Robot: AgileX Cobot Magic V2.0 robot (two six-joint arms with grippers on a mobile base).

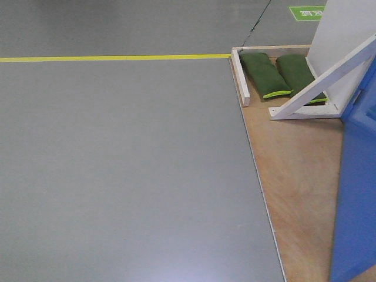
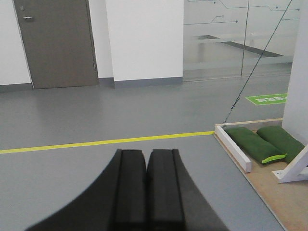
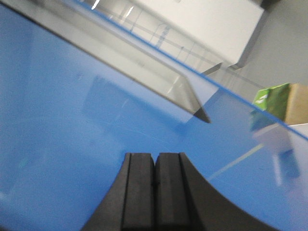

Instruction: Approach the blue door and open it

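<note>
standing upright, long axis vertical, blue door point(image 1: 355, 194) at right; left gripper point(image 2: 147, 159) and right gripper point(image 3: 155, 161) closed, empty

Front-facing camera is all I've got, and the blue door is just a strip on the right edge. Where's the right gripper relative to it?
Observer: The right wrist view shows the right gripper, jaws shut, pointed at the glossy blue door, which fills most of that picture.
Operator: Any handle in sight there?
Observer: No. That view shows only bare blue surface with reflections, and no other view shows a handle either.
Operator: And the left arm?
Observer: The left gripper is shut too, pointed across the grey floor toward a grey door in the far wall.
</note>
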